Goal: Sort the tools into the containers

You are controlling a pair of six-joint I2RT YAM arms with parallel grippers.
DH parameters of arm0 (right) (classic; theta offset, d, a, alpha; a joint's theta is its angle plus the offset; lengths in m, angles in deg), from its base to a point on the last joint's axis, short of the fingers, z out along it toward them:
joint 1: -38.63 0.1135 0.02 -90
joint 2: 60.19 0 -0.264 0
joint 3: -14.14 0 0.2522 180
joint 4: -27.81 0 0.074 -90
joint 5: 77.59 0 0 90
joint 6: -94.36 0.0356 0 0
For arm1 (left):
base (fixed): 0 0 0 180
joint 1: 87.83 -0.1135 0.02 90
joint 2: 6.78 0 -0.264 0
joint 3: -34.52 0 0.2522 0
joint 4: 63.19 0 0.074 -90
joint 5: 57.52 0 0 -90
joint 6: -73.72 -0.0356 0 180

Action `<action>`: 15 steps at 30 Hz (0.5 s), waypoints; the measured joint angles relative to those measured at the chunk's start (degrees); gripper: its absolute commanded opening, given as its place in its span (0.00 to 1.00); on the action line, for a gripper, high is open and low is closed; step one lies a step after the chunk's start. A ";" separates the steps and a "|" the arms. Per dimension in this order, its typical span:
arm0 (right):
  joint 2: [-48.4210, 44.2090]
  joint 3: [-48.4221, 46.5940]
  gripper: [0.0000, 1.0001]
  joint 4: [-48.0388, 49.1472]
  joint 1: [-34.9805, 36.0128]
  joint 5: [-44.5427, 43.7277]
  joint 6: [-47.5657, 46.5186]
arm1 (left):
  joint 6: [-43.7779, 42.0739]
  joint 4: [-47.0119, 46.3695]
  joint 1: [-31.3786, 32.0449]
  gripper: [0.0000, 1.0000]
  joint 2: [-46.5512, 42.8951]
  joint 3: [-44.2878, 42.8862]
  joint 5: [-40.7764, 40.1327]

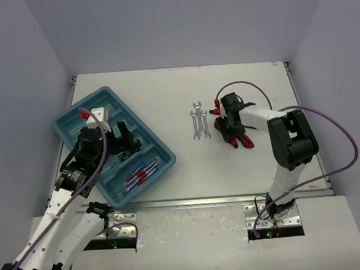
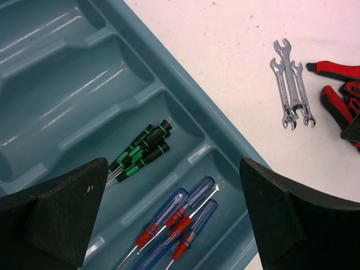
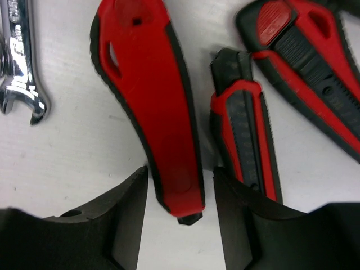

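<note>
The teal tray (image 1: pixel 66 122) lies at the left. One compartment holds black screwdrivers with green marks (image 2: pixel 140 149), the one beside it blue-and-red screwdrivers (image 2: pixel 180 216). My left gripper (image 1: pixel 119 138) hovers open and empty over these compartments, with nothing between its fingers (image 2: pixel 56 216). Small silver wrenches (image 1: pixel 198 122) lie on the table mid-right. Red-handled utility knives lie just right of them. My right gripper (image 3: pixel 181 211) is low over the utility knives, open, its fingers (image 3: pixel 126 216) either side of the end of one red handle (image 3: pixel 152 112), with a gap on each side.
A second red-and-black handle (image 3: pixel 244 140) lies just right of the straddled one, and another utility knife beyond it. The tray's far compartments (image 2: pixel 67 90) hold nothing. The wrenches (image 2: pixel 292 93) lie close to the utility knives. White walls ring the table.
</note>
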 measured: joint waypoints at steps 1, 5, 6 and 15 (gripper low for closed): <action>0.52 -0.62 0.44 -0.11 -0.19 0.52 -0.11 | 0.00 0.02 0.00 1.00 -0.06 0.11 0.18; 1.86 -2.25 0.19 -0.45 -0.57 2.54 -0.62 | 0.00 -0.15 0.00 1.00 -0.47 0.19 0.44; 1.99 -2.52 0.15 -0.73 -0.57 2.82 -0.75 | 0.00 -0.15 0.00 1.00 -0.54 0.19 0.44; -3.40 0.97 0.00 -0.17 1.01 5.42 1.35 | 3.10 -1.05 -0.01 1.00 0.46 0.04 3.81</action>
